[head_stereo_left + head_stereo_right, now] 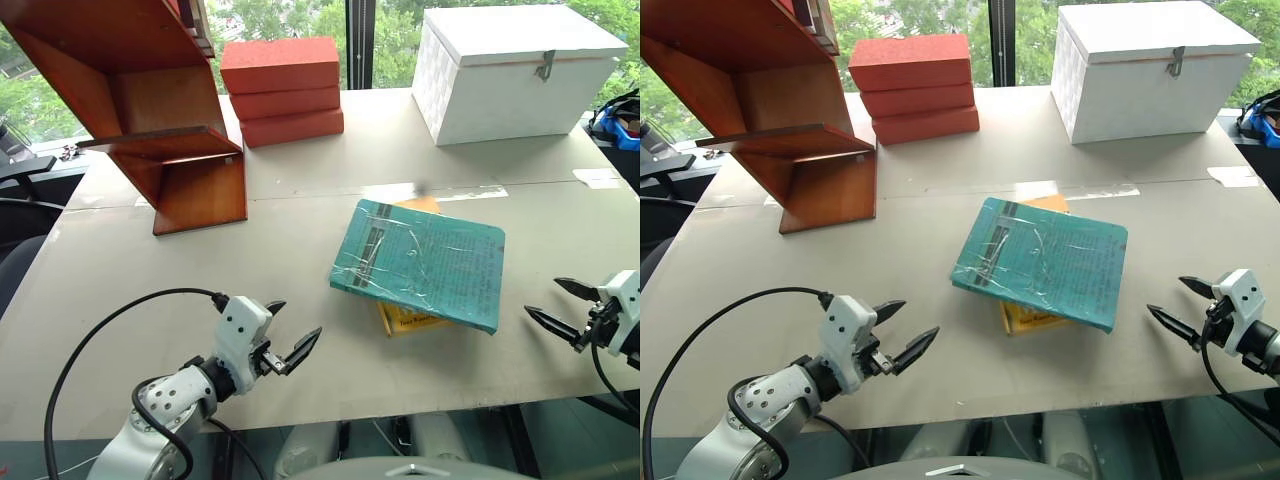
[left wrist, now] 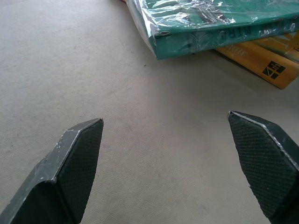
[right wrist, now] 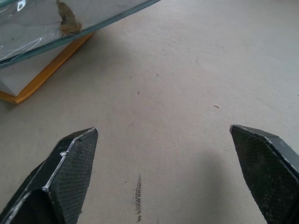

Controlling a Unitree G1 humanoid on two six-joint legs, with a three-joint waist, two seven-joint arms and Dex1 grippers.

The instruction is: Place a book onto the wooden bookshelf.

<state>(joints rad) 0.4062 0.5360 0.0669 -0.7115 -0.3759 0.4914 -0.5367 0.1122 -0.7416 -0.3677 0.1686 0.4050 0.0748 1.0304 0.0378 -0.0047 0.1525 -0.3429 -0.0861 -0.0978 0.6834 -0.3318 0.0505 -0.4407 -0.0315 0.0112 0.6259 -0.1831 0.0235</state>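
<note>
We see our left arm (image 1: 165, 405) low at the near left, white with a black cable looping over it, bent so the wrist aims forward and to the right. Its left gripper (image 1: 293, 335) has both black fingers spread wide, holding nothing. Our right arm (image 1: 625, 320) enters from the right edge, pointing left. The right gripper (image 1: 560, 307) likewise stands with fingers wide apart and empty, tips slightly downward.

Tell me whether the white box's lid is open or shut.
Shut: the white box's lid sits flush on its walls, with the metal latch hanging over the seam.
</note>
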